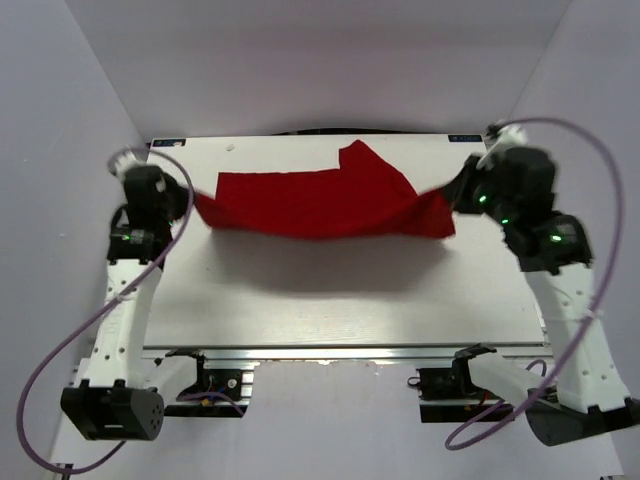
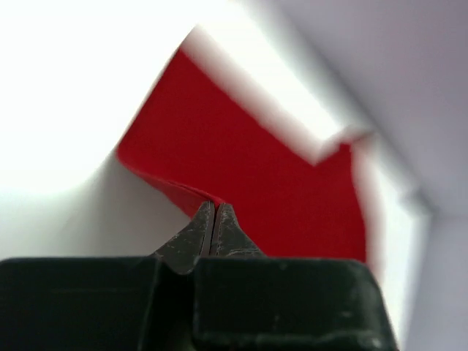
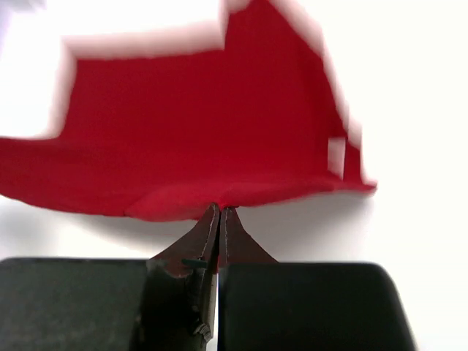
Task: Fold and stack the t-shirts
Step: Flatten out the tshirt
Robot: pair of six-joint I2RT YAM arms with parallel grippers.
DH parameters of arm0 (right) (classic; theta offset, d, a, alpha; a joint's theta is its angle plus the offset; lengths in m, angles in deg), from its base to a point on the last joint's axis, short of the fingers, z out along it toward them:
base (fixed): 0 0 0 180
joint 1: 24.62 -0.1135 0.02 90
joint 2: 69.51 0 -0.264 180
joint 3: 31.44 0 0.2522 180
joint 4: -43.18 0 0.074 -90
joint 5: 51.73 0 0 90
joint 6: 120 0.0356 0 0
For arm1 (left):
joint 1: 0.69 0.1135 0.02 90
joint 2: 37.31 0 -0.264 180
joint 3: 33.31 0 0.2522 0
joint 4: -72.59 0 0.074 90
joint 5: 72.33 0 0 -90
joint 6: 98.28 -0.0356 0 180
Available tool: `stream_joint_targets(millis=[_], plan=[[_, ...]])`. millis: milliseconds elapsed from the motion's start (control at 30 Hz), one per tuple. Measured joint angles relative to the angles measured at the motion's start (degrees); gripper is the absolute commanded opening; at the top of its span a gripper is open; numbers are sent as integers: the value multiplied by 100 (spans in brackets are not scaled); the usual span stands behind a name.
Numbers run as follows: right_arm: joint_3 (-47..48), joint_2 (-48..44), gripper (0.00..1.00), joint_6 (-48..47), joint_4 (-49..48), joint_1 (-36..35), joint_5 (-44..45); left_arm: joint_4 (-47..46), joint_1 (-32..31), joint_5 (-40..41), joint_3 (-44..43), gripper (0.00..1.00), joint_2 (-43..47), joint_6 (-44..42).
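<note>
A plain red t-shirt (image 1: 320,203) hangs stretched between my two grippers over the far half of the white table (image 1: 340,300). It sags in the middle and casts a shadow below. One sleeve sticks up at the far edge. My left gripper (image 1: 193,196) is shut on the shirt's left corner; the left wrist view shows the jaws pinched on its red edge (image 2: 213,204), with the shirt (image 2: 263,175) spreading beyond. My right gripper (image 1: 452,200) is shut on the right corner; the right wrist view shows its tips (image 3: 220,208) closed on the shirt's hem (image 3: 190,146).
White walls enclose the table on the left, right and back. The arm bases and a metal rail (image 1: 330,352) sit along the near edge. Purple cables (image 1: 600,230) loop beside each arm.
</note>
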Motion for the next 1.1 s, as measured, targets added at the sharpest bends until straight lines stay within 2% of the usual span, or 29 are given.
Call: stream_joint_targets(millis=[100, 200, 400, 633, 733, 867, 1100], plan=[[1456, 2, 0, -105, -142, 0, 94, -282, 0, 0, -1344, 0, 11, -157], [2483, -118, 0, -181, -101, 0, 138, -542, 0, -15, -2135, 0, 280, -297], [3630, -553, 0, -251, 125, 0, 133, -566, 0, -79, -2811, 0, 1185, -455], [5021, -697, 0, -337, 496, 0, 59, -2, 0, -133, -4719, 0, 1126, -654], [5095, -680, 0, -358, 466, 0, -37, 160, 0, -136, -5364, 0, 896, -752], [5077, -407, 0, -372, 457, 0, -151, 249, 0, -131, -5525, 0, 640, -861], [4155, 321, 0, -487, 39, 0, -317, -70, 0, -151, -4441, 0, 90, -997]])
